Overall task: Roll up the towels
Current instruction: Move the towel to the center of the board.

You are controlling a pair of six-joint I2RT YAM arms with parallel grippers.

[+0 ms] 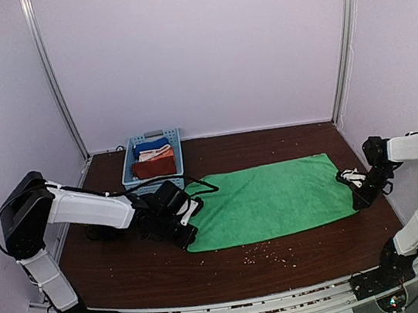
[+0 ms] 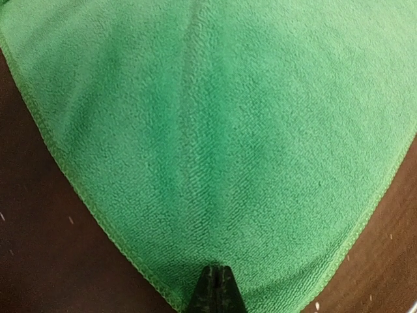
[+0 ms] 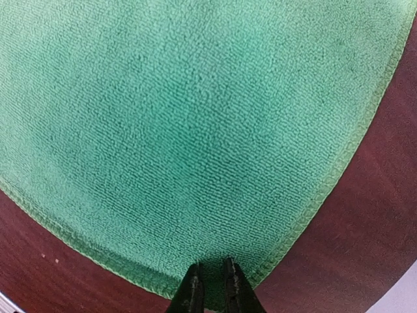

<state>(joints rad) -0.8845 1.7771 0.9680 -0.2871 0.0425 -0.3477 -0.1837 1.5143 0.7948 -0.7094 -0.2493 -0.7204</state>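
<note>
A dark brown wooden table carries a light blue slatted basket at its far left. In the basket a blue cloth lies at the far end, with a white-and-orange striped cloth just in front of it. Pale specks dot the table's near part. White walls enclose it.

Place: you face a lab robot cell.
Walls: plain pale panels between metal posts.
Mount: aluminium rail edging your wooden table.
</note>
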